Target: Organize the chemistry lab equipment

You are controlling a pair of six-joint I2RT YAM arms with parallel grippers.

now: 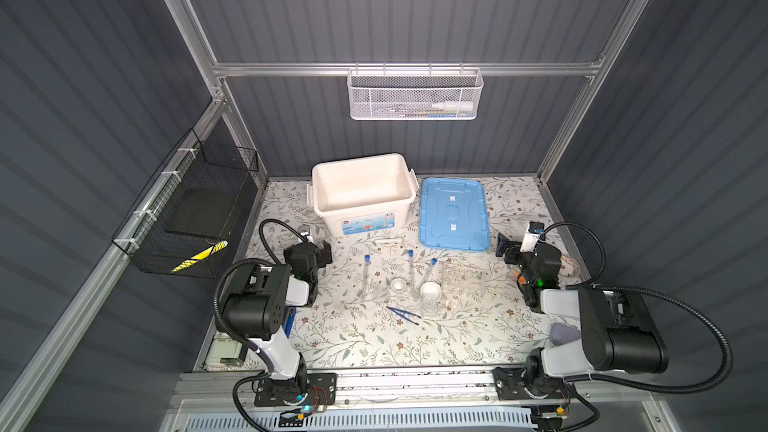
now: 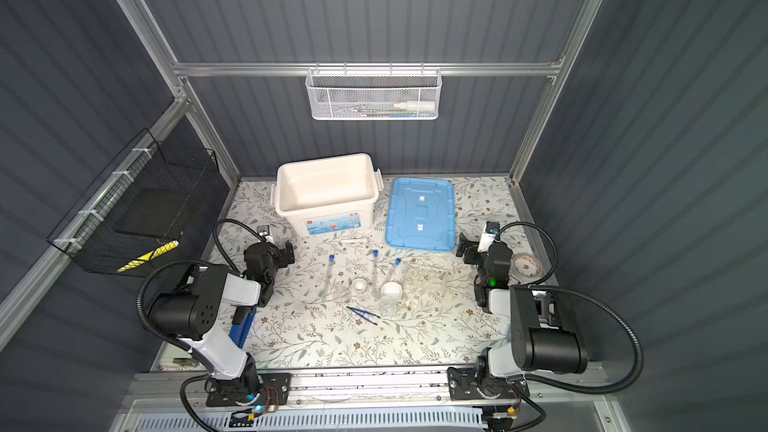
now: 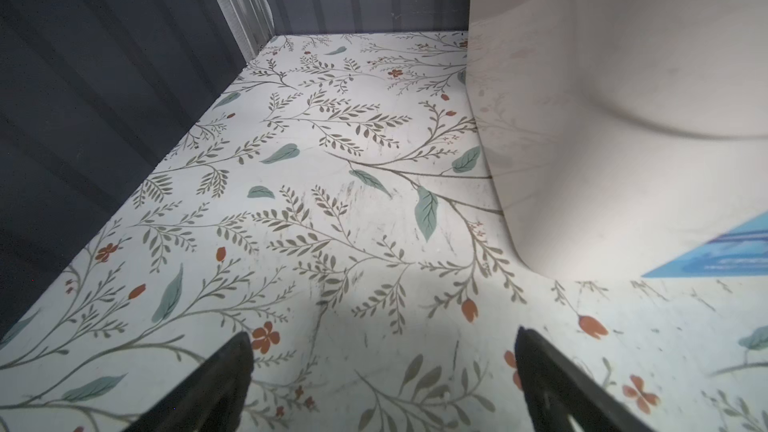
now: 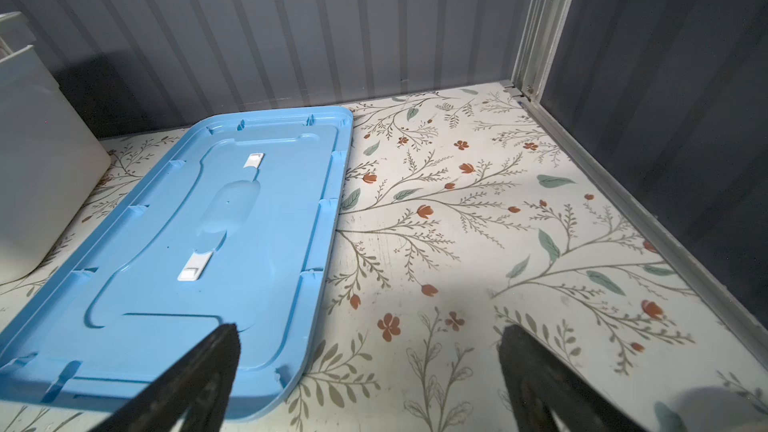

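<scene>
Left pincer [image 3: 382,336]: wide, empty, over the worktop [image 1: 374,342] beside the white bin [image 1: 326,218].
Right pincer [image 4: 370,329]: wide, empty, near the blue lid [image 4: 208,222].
Test tubes [image 1: 366,280]: three lying mid-worktop, left of the clear rack [image 1: 465,280].
Dishes [image 1: 398,284], flask [image 1: 428,308], tweezers [image 1: 403,312]: among the tubes, apart from both pincers.

on the tabletop [image 1: 478,338] there are three slim test tubes [image 1: 366,280], [image 1: 412,276], [image 1: 430,271] with blue caps. there are two small white dishes [image 1: 398,284], [image 1: 431,290]. there is one clear rack [image 1: 465,280], one white rod [image 1: 388,241], one small clear flask [image 1: 428,308] and one pair of blue tweezers [image 1: 403,312]. there is also one white bin [image 1: 365,209], one blue lid [image 1: 453,214] and two baskets, a white basket [image 1: 415,97] and a black basket [image 1: 187,218].
</scene>
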